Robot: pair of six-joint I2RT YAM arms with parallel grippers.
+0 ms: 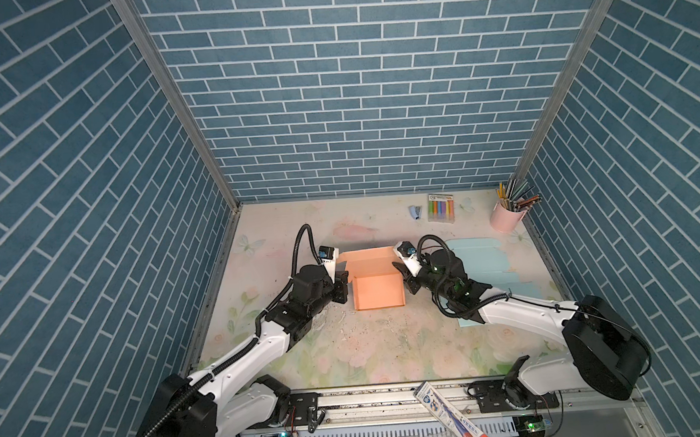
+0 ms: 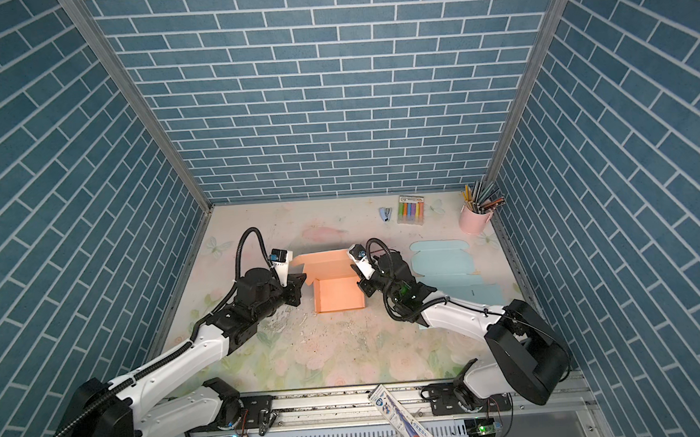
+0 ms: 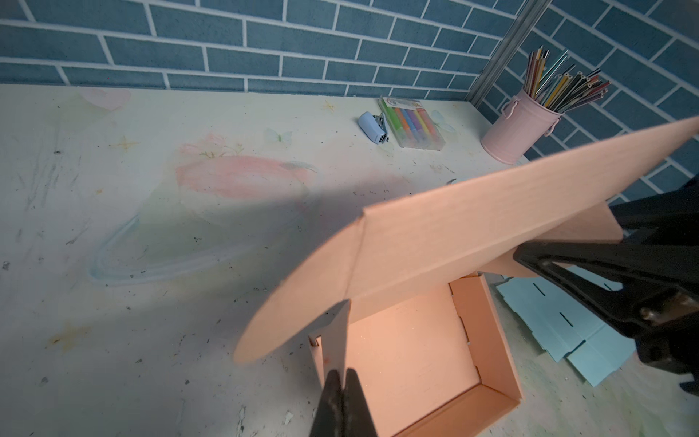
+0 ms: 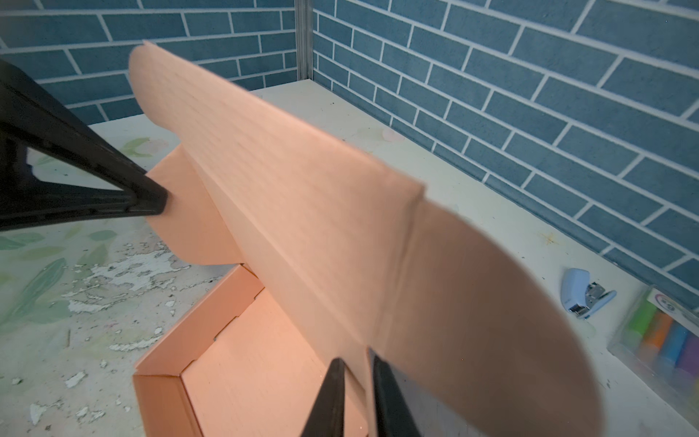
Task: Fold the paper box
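Mid-table on the floral-print tabletop (image 1: 348,353), the open orange cardboard box (image 1: 378,292) is sitting flat with its lid flap (image 1: 369,260) standing up along the far side. The left gripper (image 3: 342,372) is pinching a thin side tab at the box's left edge, jaws clamped tight. The right gripper (image 4: 357,365) has its jaws partly open around the cardboard at the lid's right end. A flat light-blue cardboard sheet (image 1: 484,261) is lying off to the right, partly under that arm.

One orange box (image 1: 377,290), one stapler (image 1: 414,211), one cup (image 1: 505,219)
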